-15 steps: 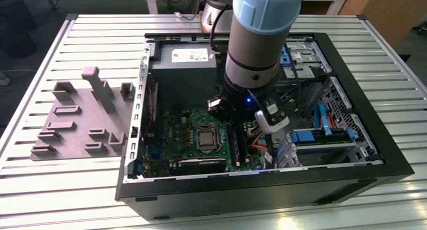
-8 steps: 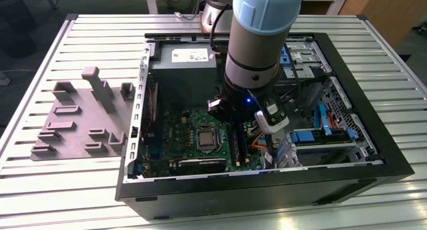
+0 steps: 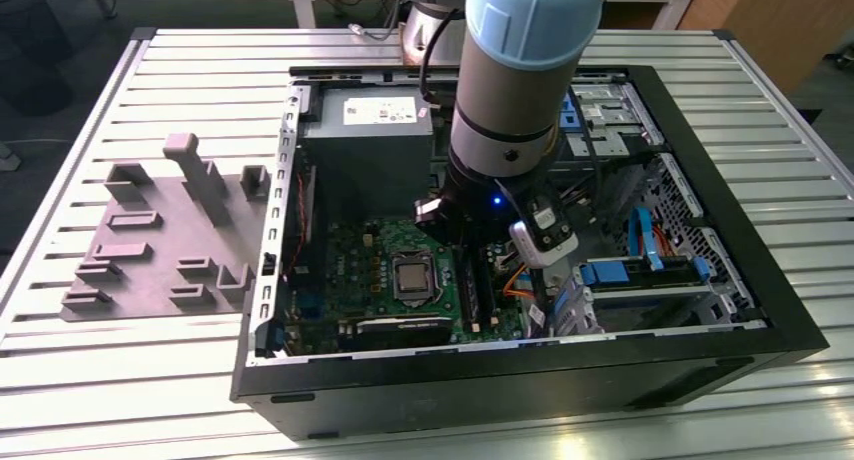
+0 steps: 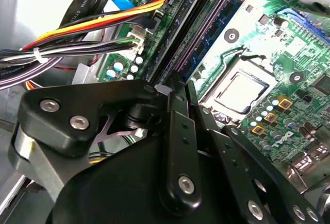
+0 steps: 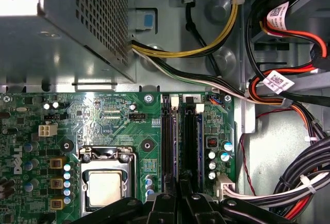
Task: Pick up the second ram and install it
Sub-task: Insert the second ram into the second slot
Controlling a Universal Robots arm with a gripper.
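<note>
Hanging low inside the computer case (image 3: 747, 310), your end effector (image 5: 179, 185) had its fingers pinched on the second ram (image 5: 179, 147), which stood in a slot on the motherboard (image 5: 113, 121).

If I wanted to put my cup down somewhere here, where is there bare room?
The ribbed table is bare in front of the grey holder, towards the exterior view's left of the open computer case. Inside the case it is crowded: the gripper hangs over the memory slots, with cable bundles beside them.
</note>
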